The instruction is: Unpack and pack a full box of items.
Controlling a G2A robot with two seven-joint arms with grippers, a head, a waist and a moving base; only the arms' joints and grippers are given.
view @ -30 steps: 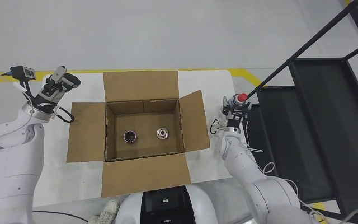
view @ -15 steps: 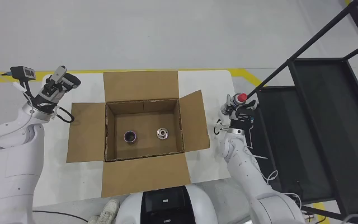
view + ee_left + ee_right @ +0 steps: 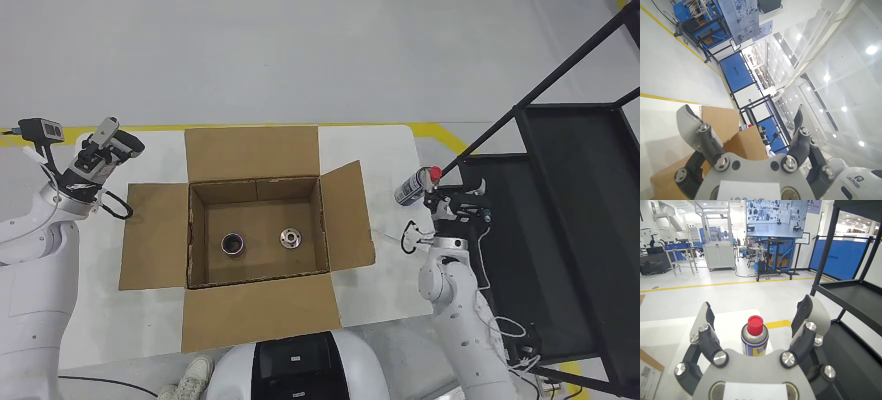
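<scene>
**Box.** The open cardboard box (image 3: 252, 152) sits on the white table (image 3: 385, 150) at the centre of the top view, with all four flaps folded outward. Two items lie on its floor, apart from each other:
- a dark round item with a purple rim (image 3: 232, 243), left of centre
- a metallic round item (image 3: 290, 237), right of centre

**Spray can.** The spray can (image 3: 415, 186) with a red cap stands outside the box, near the right edge of the table. In the right wrist view the spray can (image 3: 755, 336) is upright.

**Right end effector.** The right end effector (image 3: 450, 200) is at the right of the top view, just beside the can, next to the black shelf cart (image 3: 560, 200). In its wrist view the right end effector (image 3: 756, 306) is spread wide. One finger is on each side of the can, with a visible gap on both sides.

**Left end effector.** The left end effector (image 3: 118, 142) is at the upper left of the top view, beyond the left flap. In its wrist view the left end effector (image 3: 742, 111) is spread wide and holds nothing.
</scene>
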